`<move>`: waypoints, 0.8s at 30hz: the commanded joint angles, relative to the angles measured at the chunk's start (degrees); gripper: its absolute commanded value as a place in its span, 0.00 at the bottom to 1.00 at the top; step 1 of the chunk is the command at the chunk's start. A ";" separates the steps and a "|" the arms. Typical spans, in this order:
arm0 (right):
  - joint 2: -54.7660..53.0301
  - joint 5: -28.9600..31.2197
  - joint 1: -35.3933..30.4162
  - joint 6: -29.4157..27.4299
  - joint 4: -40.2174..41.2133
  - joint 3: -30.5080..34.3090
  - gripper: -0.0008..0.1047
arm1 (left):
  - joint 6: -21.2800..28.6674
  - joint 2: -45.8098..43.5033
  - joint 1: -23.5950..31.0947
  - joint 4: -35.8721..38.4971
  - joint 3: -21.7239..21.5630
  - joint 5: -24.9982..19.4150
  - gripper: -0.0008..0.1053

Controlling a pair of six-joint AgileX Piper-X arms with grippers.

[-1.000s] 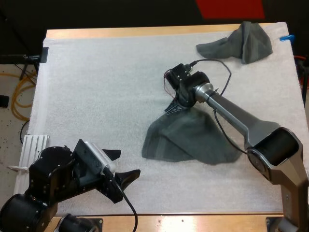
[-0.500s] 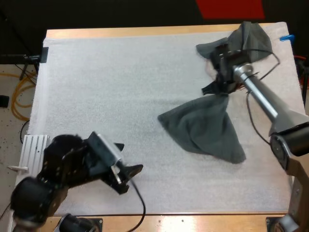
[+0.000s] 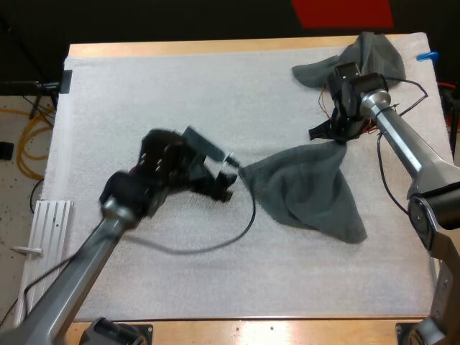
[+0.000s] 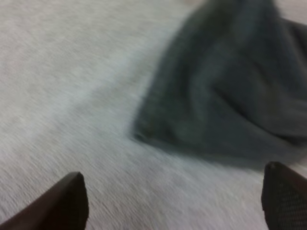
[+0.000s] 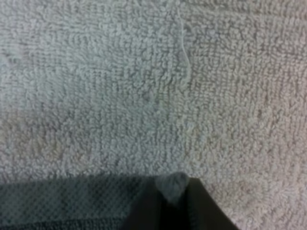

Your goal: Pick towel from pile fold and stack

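1. A dark grey-green cloth towel (image 3: 309, 190) lies spread in a rough triangle on the white textured mat (image 3: 144, 93), to the right of the mat's middle in the high view
2. The right gripper (image 3: 333, 134) is at the triangle's far tip and is clamped on it. In the right wrist view its two black fingers (image 5: 72, 203) press together on a small nub of the cloth just above the mat
3. From that pinched tip the towel fans out toward the near side. One corner points left and the other reaches toward the near right part of the mat
4. The left gripper (image 3: 227, 184) is just beside the left-pointing corner. The high view does not show whether it touches the cloth
5. In the left wrist view its fingers (image 4: 72, 203) stand wide apart with nothing between them. The towel's edge lies on the mat ahead, clear of both tips
6. A second, crumpled dark grey-green towel (image 3: 370, 57) sits at the mat's far right corner, just beyond the right gripper and apart from the spread one
7. The wooden table (image 3: 215, 47) shows as a strip along the mat's far side
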 commanded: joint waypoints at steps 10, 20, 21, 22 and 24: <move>-0.87 -0.57 -0.13 -0.20 0.65 -0.07 0.01 | -2.37 21.84 -0.34 2.08 -14.76 -0.73 0.68; -0.87 -0.57 -0.13 -0.20 0.42 -0.07 0.01 | -4.97 35.55 -1.40 8.83 -22.45 1.50 0.68; -0.87 -0.57 -0.13 -0.20 0.42 -0.07 0.01 | -4.97 36.21 -1.93 9.25 -22.45 1.51 0.68; -0.87 -0.64 -0.13 -0.20 0.40 -0.07 0.01 | -4.97 36.77 -2.49 9.46 -22.45 1.51 0.68; -0.87 -0.97 -0.13 -0.20 0.35 -0.07 0.01 | -4.97 37.99 -4.03 9.53 -22.45 0.73 0.68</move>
